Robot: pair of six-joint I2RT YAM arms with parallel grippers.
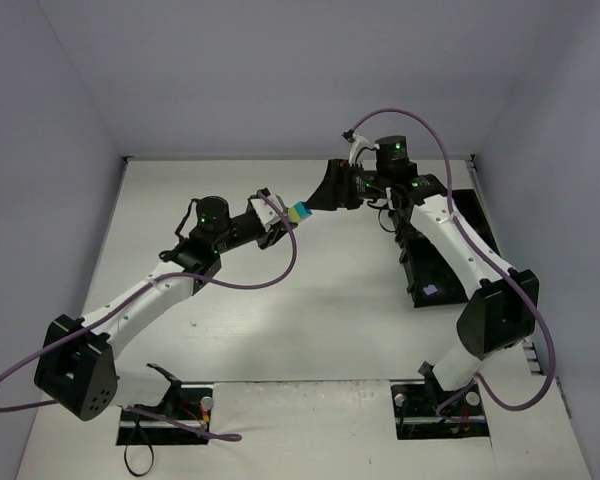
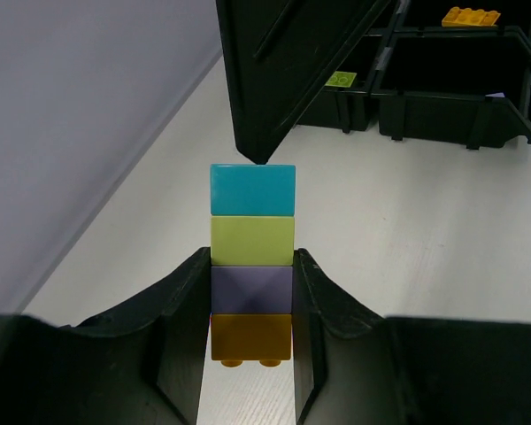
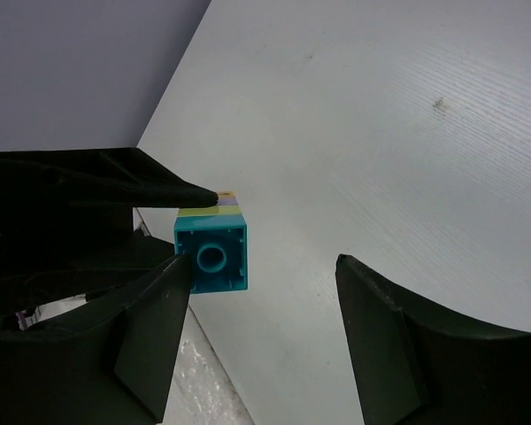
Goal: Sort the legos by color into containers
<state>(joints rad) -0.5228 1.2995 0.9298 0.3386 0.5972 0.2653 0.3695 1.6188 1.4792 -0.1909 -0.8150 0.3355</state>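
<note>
Left gripper (image 2: 252,266) pinches a stack of four legos (image 2: 252,221) by its lavender brick. Orange sits behind the fingers, and lime green and cyan stick out in front. The cyan end is between the wide-apart fingers of the right gripper (image 3: 264,270), right beside one finger and far from the other. Black containers (image 2: 451,115) stand further off on the white table (image 2: 407,230).

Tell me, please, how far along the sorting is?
Partly done: an orange brick and a lime brick already lie in the containers. In hand: the left gripper holds a four-colour stack; the open right gripper brackets its cyan brick. Left: separate and bin all four.
</note>
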